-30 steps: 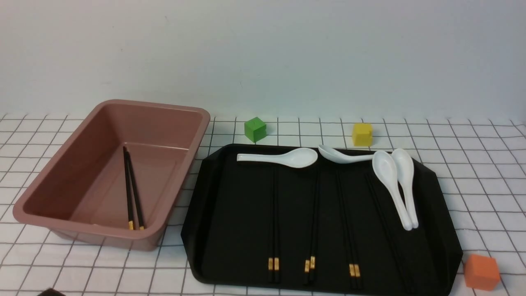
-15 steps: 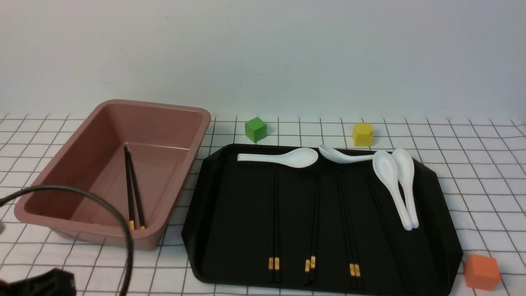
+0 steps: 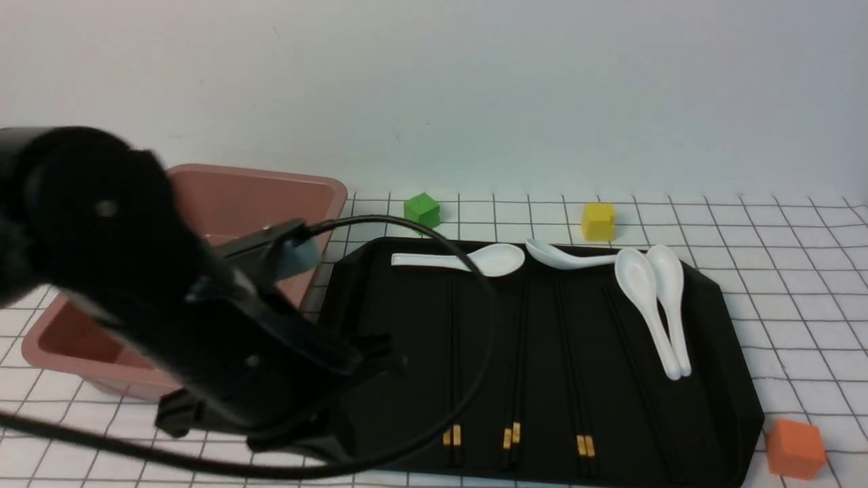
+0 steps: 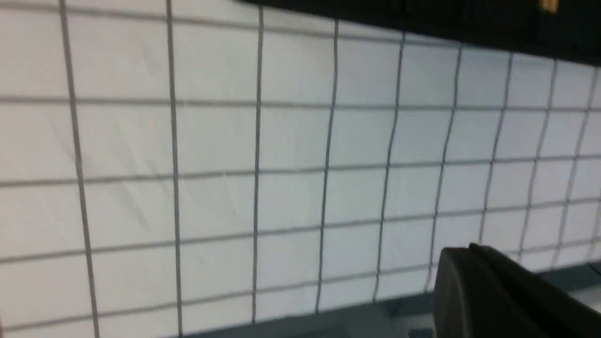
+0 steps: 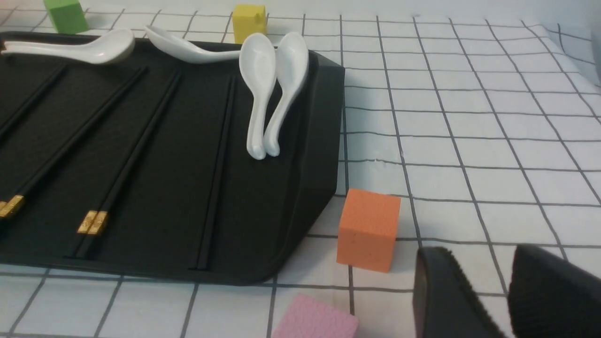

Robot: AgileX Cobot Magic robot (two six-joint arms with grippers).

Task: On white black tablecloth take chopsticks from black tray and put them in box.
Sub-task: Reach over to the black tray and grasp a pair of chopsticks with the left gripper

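The black tray [image 3: 732, 352] lies on the gridded tablecloth [image 3: 800, 285]. Several pairs of black chopsticks [image 3: 519, 352] with gold bands lie lengthwise in it, also seen in the right wrist view [image 5: 131, 155]. The pinkish-brown box [image 3: 271, 183] stands left of the tray. My left arm [image 3: 203, 318] covers most of the box and hides its inside. My left gripper [image 4: 469, 251] is shut and empty over bare cloth near the tray's [image 4: 422, 19] front edge. My right gripper [image 5: 483, 263] is open and empty over cloth right of the tray [image 5: 300, 178].
White spoons [image 3: 468, 260] [image 3: 651, 312] lie across the tray's far part. A green cube [image 3: 422, 212] and a yellow cube [image 3: 597, 221] stand behind the tray. An orange cube [image 3: 793, 447] sits at its near right corner, close to my right gripper. A pink block [image 5: 314, 321] lies nearby.
My left arm has swung up from the lower left into the front view. It now covers the box and the tray's near left corner. The chopsticks and spoons have not moved.
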